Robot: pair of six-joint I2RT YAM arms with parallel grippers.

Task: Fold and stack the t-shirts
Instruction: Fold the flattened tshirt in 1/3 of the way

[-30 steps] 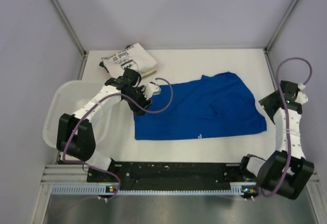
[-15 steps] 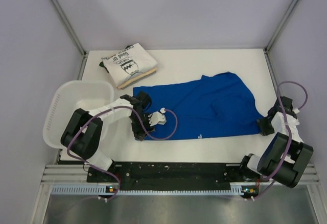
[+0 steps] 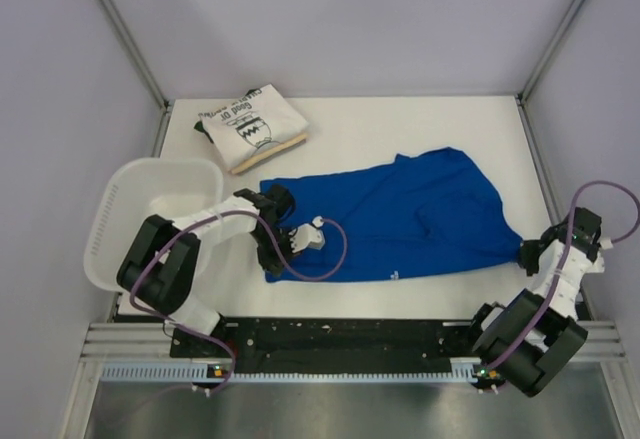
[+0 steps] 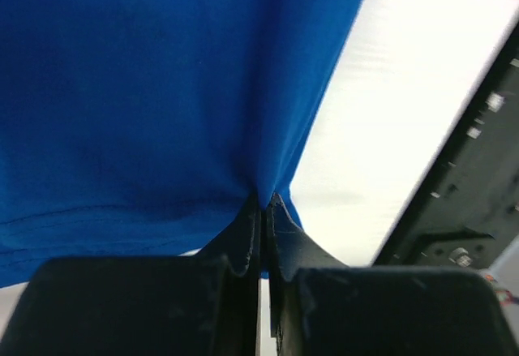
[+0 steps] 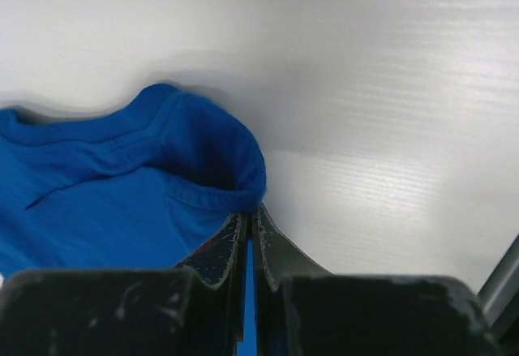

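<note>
The royal blue t-shirt (image 3: 400,214) lies spread across the middle of the white table, plain side up. My left gripper (image 3: 272,263) is shut on its near left corner; the cloth (image 4: 146,88) is pinched between the jaws in the left wrist view (image 4: 265,202). At the shirt's right end my right gripper (image 3: 527,251) is shut on a hemmed edge (image 5: 211,186), blue fabric showing between the jaws (image 5: 250,210). The white t-shirt (image 3: 250,127) with black drawing and lettering lies folded at the back left.
A white slotted plastic basket (image 3: 115,219) stands at the left edge of the table beside my left arm. Grey walls and metal posts enclose the table. A black rail (image 3: 330,337) runs along the near edge.
Both grippers came down toward the near edge and closed on the blue t-shirt: the left on its near left corner, the right on its right end. The shirt's right side has been drawn slightly toward the near edge.
</note>
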